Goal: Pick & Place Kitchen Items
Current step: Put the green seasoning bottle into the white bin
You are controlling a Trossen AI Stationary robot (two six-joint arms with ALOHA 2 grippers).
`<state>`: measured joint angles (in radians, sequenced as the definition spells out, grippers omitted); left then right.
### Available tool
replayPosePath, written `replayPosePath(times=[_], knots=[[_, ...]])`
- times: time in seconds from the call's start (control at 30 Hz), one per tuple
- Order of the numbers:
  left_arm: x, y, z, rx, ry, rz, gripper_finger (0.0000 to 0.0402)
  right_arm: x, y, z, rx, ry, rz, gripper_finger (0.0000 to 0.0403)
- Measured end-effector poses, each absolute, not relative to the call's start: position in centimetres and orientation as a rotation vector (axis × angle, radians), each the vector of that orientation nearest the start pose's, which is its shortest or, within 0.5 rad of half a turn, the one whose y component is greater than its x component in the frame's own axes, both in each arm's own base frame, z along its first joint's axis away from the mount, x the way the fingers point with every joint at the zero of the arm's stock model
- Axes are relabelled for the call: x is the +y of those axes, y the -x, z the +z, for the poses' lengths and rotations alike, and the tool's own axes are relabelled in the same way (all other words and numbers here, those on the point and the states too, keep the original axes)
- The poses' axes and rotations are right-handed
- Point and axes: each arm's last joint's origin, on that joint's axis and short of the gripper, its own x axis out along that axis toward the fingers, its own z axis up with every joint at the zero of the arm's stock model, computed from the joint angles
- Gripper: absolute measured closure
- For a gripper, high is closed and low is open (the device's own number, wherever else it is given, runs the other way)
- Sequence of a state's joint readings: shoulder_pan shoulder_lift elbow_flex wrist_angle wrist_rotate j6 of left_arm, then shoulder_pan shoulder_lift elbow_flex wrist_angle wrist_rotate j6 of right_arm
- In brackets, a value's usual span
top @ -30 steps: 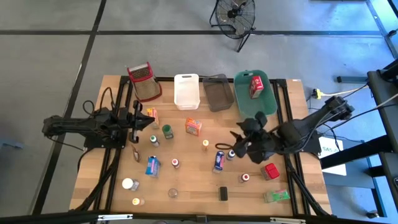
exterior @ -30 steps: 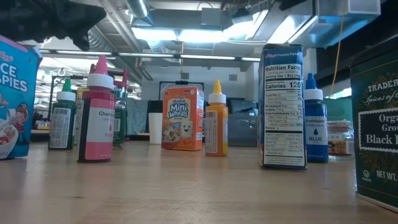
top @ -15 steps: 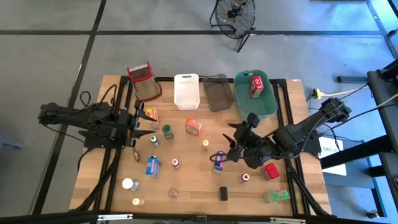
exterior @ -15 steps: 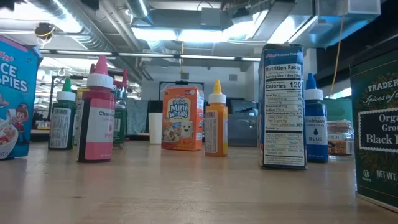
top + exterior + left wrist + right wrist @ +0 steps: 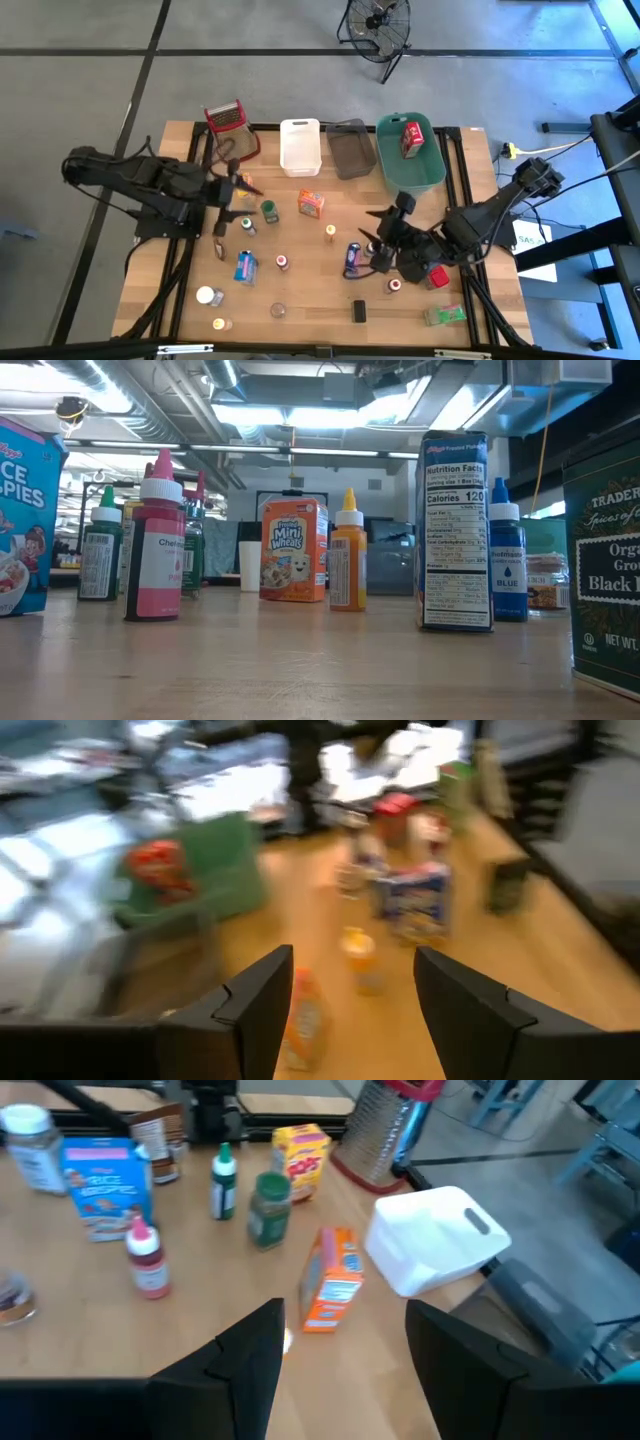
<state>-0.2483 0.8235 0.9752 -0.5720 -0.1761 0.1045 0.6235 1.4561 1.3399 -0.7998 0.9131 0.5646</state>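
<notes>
Right pincer gapes empty — blue box just beside; left pincer open too.

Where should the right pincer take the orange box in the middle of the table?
Probably across the two broad faces of the orange box, near its top, coming from above. It stands upright on a narrow base, thin enough for the open right pincer, and no item stands close by. A sideways push could tip it.

Wooden table, scattered kitchen items (bottles, boxes), bins along far edge
</notes>
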Motion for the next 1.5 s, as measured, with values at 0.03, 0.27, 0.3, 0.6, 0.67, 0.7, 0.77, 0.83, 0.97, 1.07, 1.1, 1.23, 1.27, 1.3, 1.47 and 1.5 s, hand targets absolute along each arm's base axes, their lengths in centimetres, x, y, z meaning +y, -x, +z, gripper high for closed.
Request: replayPosePath(times=[0.03,0.27,0.3,0.6,0.67,0.7,0.77,0.83,0.97,1.07,1.1,1.23,1.27,1.3,1.47,1.5], knots=[[-3.8,-15.9,35.3,0.415,-0.176,-0.130,0.0197,15.5,-25.1,32.8,0.551,0.099,-0.430,0.0192],[-6.9,-17.0,33.4,0.565,-0.141,-0.257,0.0200,16.4,-25.6,31.9,0.561,0.140,-0.415,0.0192],[-7.5,-17.4,33.1,0.574,-0.158,-0.278,0.0201,16.4,-25.6,31.9,0.563,0.150,-0.414,0.0192],[-8.9,-19.9,32.0,0.547,-0.289,-0.068,0.0201,15.3,-26.2,32.0,0.565,0.273,-0.462,0.0192],[-8.8,-19.9,32.0,0.538,-0.369,-0.042,0.0201,15.0,-26.3,32.0,0.573,0.289,-0.467,0.0192],[-8.7,-19.8,32.1,0.533,-0.406,-0.036,0.0201,14.9,-26.3,32.0,0.577,0.296,-0.473,0.0192],[-8.5,-19.6,32.4,0.520,-0.416,-0.030,0.0200,14.6,-26.4,31.9,0.579,0.306,-0.490,0.0192],[-8.4,-19.4,32.6,0.509,-0.369,-0.015,0.0199,14.4,-26.5,31.8,0.586,0.314,-0.502,0.0192],[-8.1,-19.5,32.6,0.519,-0.272,-0.017,0.0198,13.8,-26.6,31.3,0.607,0.339,-0.515,0.0192],[-8.0,-19.6,32.5,0.529,-0.236,-0.046,0.0198,13.3,-26.9,31.2,0.614,0.346,-0.530,0.0192],[-7.9,-19.7,32.4,0.535,-0.225,-0.037,0.0198,13.1,-27.0,31.2,0.614,0.343,-0.537,0.0192],[-7.3,-20.4,31.9,0.570,-0.201,0.014,0.0198,12.4,-27.4,31.3,0.618,0.334,-0.561,0.0192],[-7.1,-20.6,31.7,0.581,-0.187,0.024,0.0198,12.2,-27.5,31.3,0.619,0.332,-0.568,0.0192],[-6.9,-20.7,31.5,0.599,-0.174,0.030,0.0198,12.1,-27.5,31.3,0.620,0.330,-0.573,0.0192],[-6.4,-21.6,31.0,0.624,-0.187,0.074,0.0198,11.4,-27.9,31.3,0.626,0.330,-0.594,0.0192],[-6.3,-21.6,31.0,0.615,-0.203,0.097,0.0198,11.2,-27.9,31.3,0.627,0.329,-0.599,0.0192]])
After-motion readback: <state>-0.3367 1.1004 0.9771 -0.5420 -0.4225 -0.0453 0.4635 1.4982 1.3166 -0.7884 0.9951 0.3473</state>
